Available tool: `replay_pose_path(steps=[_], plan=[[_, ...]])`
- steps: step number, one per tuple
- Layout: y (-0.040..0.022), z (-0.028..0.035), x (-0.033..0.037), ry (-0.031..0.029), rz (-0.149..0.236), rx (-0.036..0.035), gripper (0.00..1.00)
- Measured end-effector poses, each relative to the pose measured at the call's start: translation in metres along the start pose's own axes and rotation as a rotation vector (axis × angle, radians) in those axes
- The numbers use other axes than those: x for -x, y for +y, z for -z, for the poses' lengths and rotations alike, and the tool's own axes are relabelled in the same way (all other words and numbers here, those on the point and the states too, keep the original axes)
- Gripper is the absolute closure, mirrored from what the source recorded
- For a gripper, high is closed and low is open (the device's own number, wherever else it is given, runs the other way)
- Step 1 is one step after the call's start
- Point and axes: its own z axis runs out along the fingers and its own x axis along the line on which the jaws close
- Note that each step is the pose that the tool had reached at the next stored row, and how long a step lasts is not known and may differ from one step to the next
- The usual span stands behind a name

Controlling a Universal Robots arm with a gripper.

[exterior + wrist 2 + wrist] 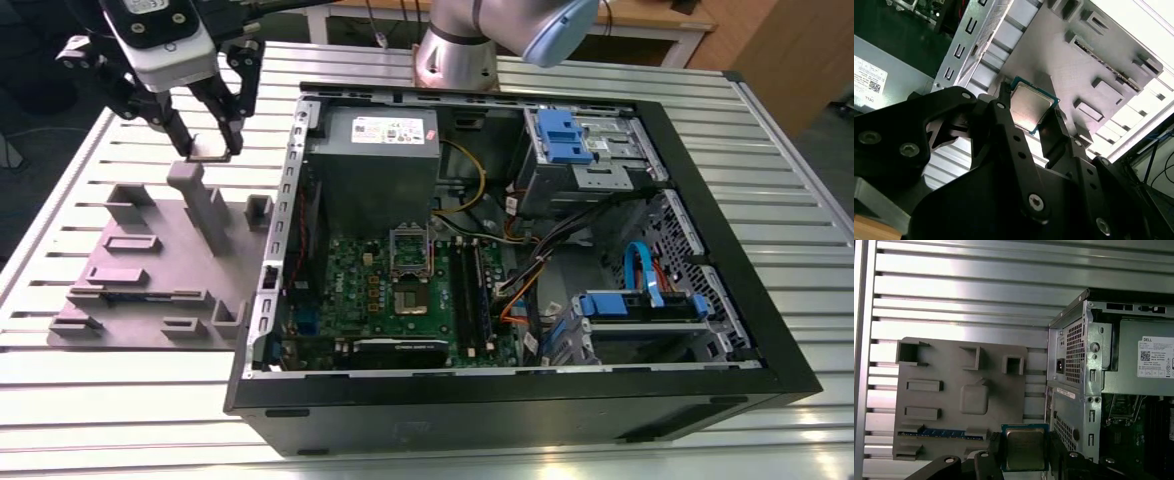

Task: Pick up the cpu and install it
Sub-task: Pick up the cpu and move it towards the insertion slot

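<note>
The cpu (1030, 106), a small square chip with a silvery top and a green edge, is clamped between the black fingers of my gripper (1031, 111). In the first wrist view the cpu (1024, 447) hangs above the near edge of the grey fixture plate (944, 395). In the exterior view my gripper (207, 150) is at the far left with the cpu (210, 153), above the fixture plate (147, 270) and outside the open computer case (534, 400). Inside the case lies the green motherboard (461, 300), its metal-framed socket (408, 296) showing a dark centre.
The case's left wall (280, 230) stands between the gripper and the motherboard. A grey power supply (374, 150) sits at the back of the case, with blue drive brackets (641, 305) and cables at the exterior view's right. The fixture plate has raised grey blocks (200, 200). All stands on a slatted aluminium table (120, 400).
</note>
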Motion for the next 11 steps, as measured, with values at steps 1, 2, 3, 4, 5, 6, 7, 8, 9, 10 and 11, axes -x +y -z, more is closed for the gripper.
replay_pose_path(steps=[1, 2, 3, 4, 5, 6, 7, 8, 9, 10, 11], plan=[[0.0000, -0.0001, 0.0011, 0.0000, 0.000, 0.0000, 0.53], [-0.0001, -0.0001, 0.0021, 0.0000, 0.000, 0.0000, 0.53], [-0.0001, -0.0002, 0.0031, -0.0001, 0.000, 0.0000, 0.53], [-0.0001, -0.0002, 0.0041, 0.0000, 0.000, 0.0000, 0.53], [-0.0002, -0.0003, 0.0048, -0.0001, 0.000, 0.0000, 0.53], [-0.0002, -0.0003, 0.0058, 0.0000, 0.000, 0.0000, 0.53], [-0.0002, -0.0003, 0.0066, 0.0000, 0.000, 0.0000, 0.53], [-0.0003, -0.0004, 0.0074, 0.0000, 0.000, 0.0000, 0.53], [-0.0003, -0.0004, 0.0083, 0.0000, 0.000, 0.0000, 0.53], [-0.0003, -0.0005, 0.0093, 0.0000, 0.000, -0.0001, 0.53], [-0.0004, -0.0005, 0.0102, 0.0000, 0.000, 0.0000, 0.53]])
